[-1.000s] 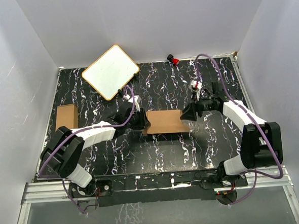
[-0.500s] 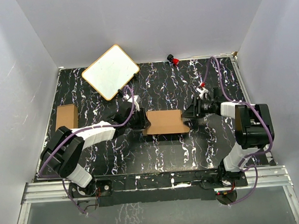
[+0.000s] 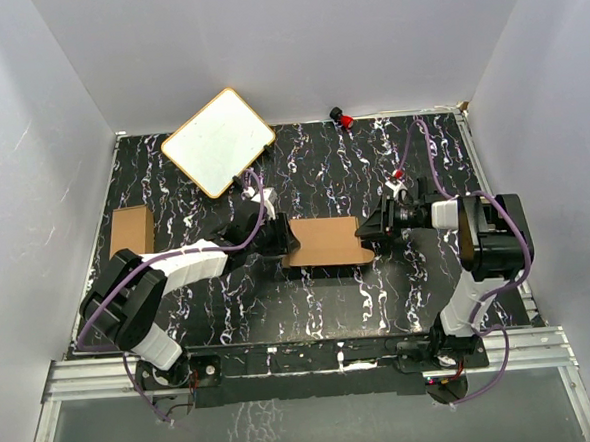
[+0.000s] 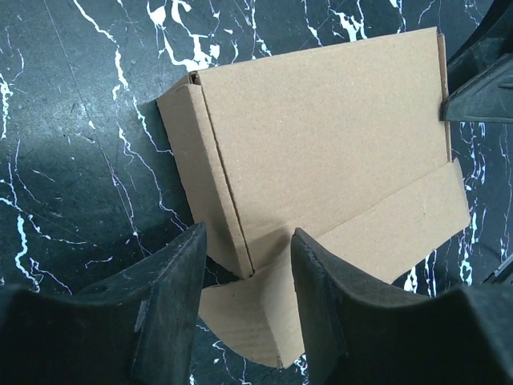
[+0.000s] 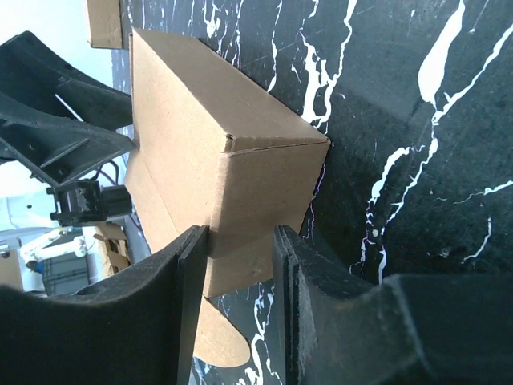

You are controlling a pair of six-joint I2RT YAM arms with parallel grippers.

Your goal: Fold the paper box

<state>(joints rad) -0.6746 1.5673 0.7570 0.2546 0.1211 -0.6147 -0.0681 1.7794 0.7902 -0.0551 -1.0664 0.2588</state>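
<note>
Paper box (image 3: 323,241) lying on the bench (image 3: 321,315) with its front flap still untucked, left hand (image 4: 244,241) spread astride one end, right hand (image 5: 240,237) straddling the other, can't tell if pinching

Plain brown cardboard paper box (image 3: 321,241): even kraft tan, unprinted.
Black counter (image 3: 320,310): white marble-like veining all over.
Rectangular board (image 3: 218,142): white face, tan rim.
Small oblong carton (image 3: 131,231), left side: same plain brown.
Small object (image 3: 346,119) at far edge: red.
Arm shells (image 3: 192,262) white, joints black; cables (image 3: 98,301) purple.
</note>
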